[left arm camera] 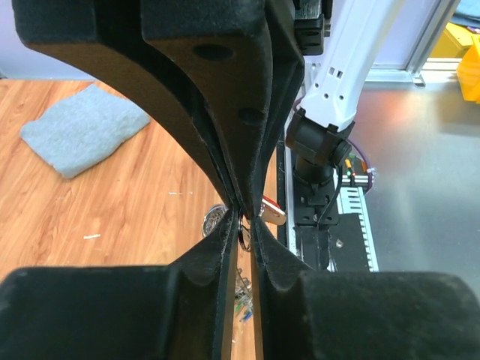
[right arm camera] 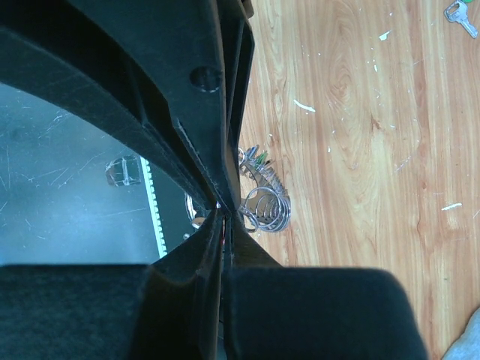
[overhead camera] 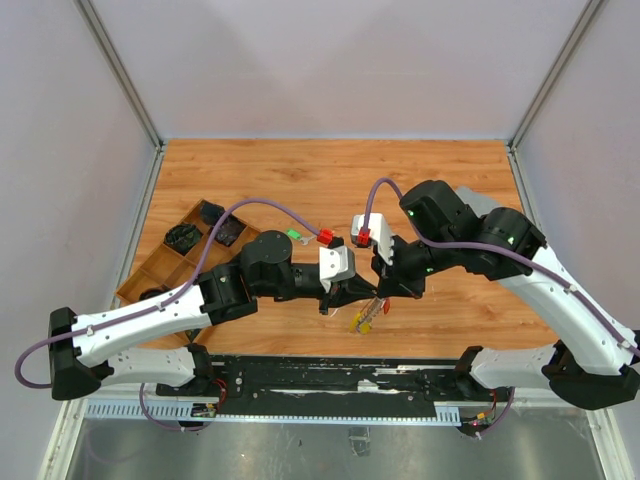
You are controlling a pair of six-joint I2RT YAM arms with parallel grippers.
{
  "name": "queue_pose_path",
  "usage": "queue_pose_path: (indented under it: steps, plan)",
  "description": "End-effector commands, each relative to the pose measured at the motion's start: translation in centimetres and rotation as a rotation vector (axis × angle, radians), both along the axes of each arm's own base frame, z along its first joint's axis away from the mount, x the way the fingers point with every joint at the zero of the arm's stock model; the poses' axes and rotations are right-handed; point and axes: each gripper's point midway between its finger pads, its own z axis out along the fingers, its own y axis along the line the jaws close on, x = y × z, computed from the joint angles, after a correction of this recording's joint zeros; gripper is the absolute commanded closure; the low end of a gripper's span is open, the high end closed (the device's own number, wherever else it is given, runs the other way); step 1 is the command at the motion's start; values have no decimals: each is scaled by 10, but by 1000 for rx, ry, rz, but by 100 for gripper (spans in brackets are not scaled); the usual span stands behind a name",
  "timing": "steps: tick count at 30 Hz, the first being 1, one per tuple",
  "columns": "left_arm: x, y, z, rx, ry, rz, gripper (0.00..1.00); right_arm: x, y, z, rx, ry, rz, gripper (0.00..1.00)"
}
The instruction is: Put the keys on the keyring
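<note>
Three pale walls (overhead camera: 330, 60) surround the wooden tabletop (overhead camera: 330, 175).

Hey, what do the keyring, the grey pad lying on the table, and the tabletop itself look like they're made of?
The keyring: thin metal, silvery and polished, judging by bright glints on its coils. The grey pad: probably soft fabric or felt, with a fuzzy matte surface and rounded edges. The tabletop: wood or wood-look laminate, smooth orange-brown with plank grain; which one is unclear.

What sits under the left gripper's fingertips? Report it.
A thin silver keyring shows in the slit between the fingers, coloured keys below it. The fingers cover the rest.
</note>
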Motion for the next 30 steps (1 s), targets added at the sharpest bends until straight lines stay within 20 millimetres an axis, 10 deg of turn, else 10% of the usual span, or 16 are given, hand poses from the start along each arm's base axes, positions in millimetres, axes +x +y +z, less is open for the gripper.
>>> queue_pose_path:
  steps: [1, 10, 14, 30]
  plan:
    - [-5, -2, 12, -20, -17, -25, 89, -4, 4, 7, 36, -14, 6, 99]
    - [-2, 2, 10, -19, -14, 6, 100, 2, 2, 18, 67, -50, -38, 99]
    - [4, 8, 15, -53, -10, 61, 100, 8, 1, 26, 115, -87, -104, 78]
    - [8, 41, 57, -327, 55, 191, 99, 18, 10, 52, 662, -100, -394, 63]
